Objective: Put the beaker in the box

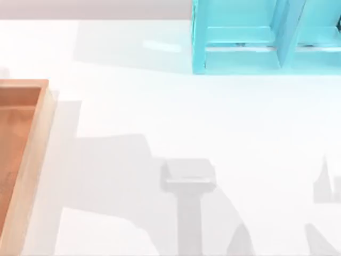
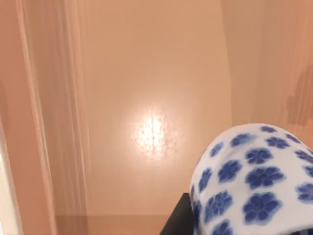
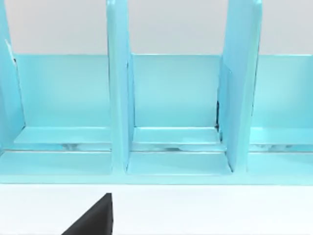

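The beaker [image 2: 254,171], white with blue flowers, looms close in the left wrist view, above the orange-brown floor of the box [image 2: 146,88]. My left gripper [image 2: 244,229] is shut on it, and one dark finger [image 2: 177,221] rests against its side. In the top view the box [image 1: 38,138] lies at the table's left edge, with its tan rim along the right side. A dark part of my right gripper [image 3: 93,219] shows low over the white table, facing the turquoise shelf.
A turquoise shelf frame [image 1: 256,42] stands at the back right of the table, with its open compartments [image 3: 173,107] facing my right wrist camera. Grey arm shadows fall on the white tabletop [image 1: 186,181] in the front middle and right.
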